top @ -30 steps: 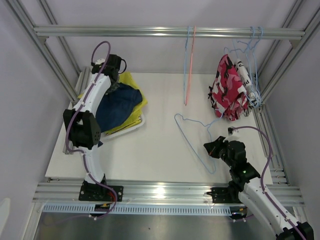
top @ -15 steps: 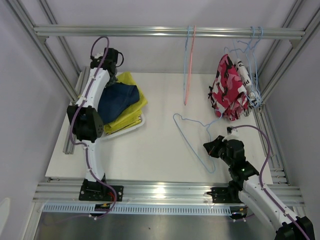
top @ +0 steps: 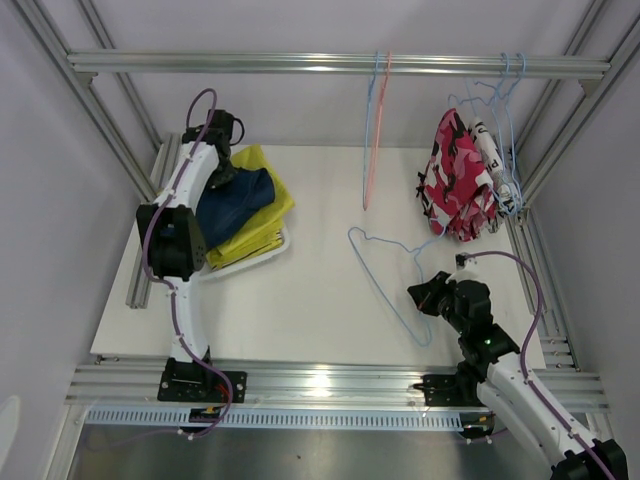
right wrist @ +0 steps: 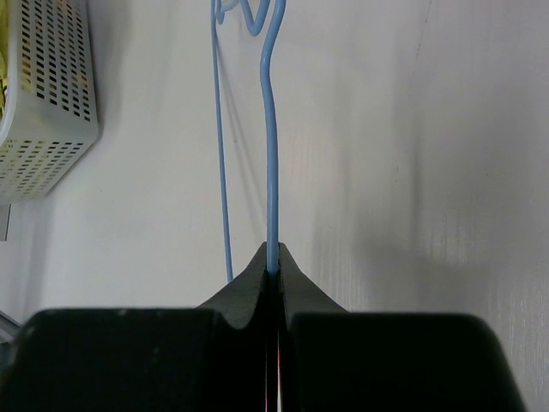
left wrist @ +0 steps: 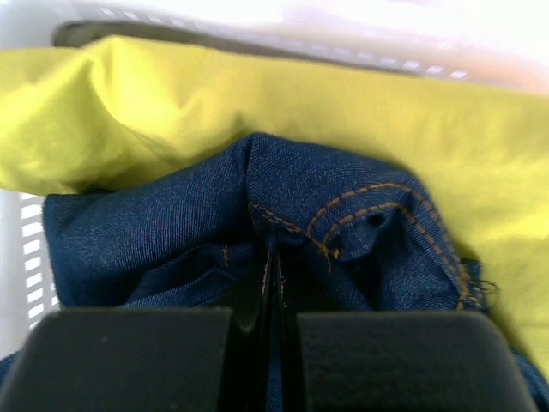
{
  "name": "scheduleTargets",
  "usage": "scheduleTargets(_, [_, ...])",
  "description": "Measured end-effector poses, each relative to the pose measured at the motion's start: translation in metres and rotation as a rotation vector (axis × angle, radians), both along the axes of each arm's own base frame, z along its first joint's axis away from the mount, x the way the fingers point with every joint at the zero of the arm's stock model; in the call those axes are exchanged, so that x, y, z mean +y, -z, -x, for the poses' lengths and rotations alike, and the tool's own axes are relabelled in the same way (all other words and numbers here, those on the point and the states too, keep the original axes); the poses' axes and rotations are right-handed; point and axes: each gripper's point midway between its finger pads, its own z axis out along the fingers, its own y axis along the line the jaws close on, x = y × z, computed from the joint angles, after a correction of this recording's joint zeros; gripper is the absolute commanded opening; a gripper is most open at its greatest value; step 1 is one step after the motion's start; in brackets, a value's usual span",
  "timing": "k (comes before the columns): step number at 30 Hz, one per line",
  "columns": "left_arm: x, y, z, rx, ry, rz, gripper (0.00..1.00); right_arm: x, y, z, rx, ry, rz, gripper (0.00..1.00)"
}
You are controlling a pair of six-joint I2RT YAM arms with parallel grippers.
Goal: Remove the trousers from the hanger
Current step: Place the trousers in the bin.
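- Left gripper [left wrist: 270, 262] clamped on navy trousers [left wrist: 360, 232], over yellow trousers [left wrist: 171, 112], in basket [right wrist: 47, 112], far-left corner of table [top: 300, 300].
- Right gripper [right wrist: 273, 257] clamped on blue hanger [right wrist: 272, 154], toward near-right corner.

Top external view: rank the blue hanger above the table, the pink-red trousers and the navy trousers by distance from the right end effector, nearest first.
1. The blue hanger, held above the table, pinched in the right end effector.
2. The pink-red trousers, hanging at the far right.
3. The navy trousers, in the basket at the far left.
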Motion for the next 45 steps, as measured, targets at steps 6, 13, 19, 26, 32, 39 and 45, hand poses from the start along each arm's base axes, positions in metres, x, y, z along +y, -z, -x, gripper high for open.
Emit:
scheduleTargets(6, [0.001, 0.017, 0.007, 0.037, 0.021, -0.006, 0.37, -0.003, -0.001, 0.001, -0.003, 0.009, 0.0, 0.0])
scheduleTargets(13, [0.001, -0.001, 0.022, 0.043, 0.045, -0.013, 0.7, -0.007, 0.0, 0.003, 0.002, 0.016, 0.009, 0.0])
scheduleTargets(19, [-0.002, -0.018, 0.04, 0.052, 0.062, -0.017, 0.85, -0.007, 0.001, 0.004, 0.005, 0.015, 0.008, 0.0])
scheduleTargets(26, [-0.019, -0.063, 0.06, 0.008, 0.105, -0.011, 0.93, -0.007, 0.002, 0.004, 0.015, 0.006, 0.006, 0.0])
scheduleTargets(32, [-0.031, -0.11, 0.073, -0.08, 0.137, -0.007, 0.96, -0.005, 0.005, 0.005, 0.027, -0.005, 0.004, 0.0])
scheduleTargets(39, [-0.046, -0.14, 0.124, -0.152, 0.184, 0.028, 0.96, -0.004, 0.005, 0.005, 0.027, -0.011, 0.005, 0.0])
scheduleTargets(45, [-0.061, -0.135, 0.188, -0.186, 0.252, 0.091, 0.96, -0.004, 0.005, 0.006, 0.027, -0.014, 0.003, 0.0])
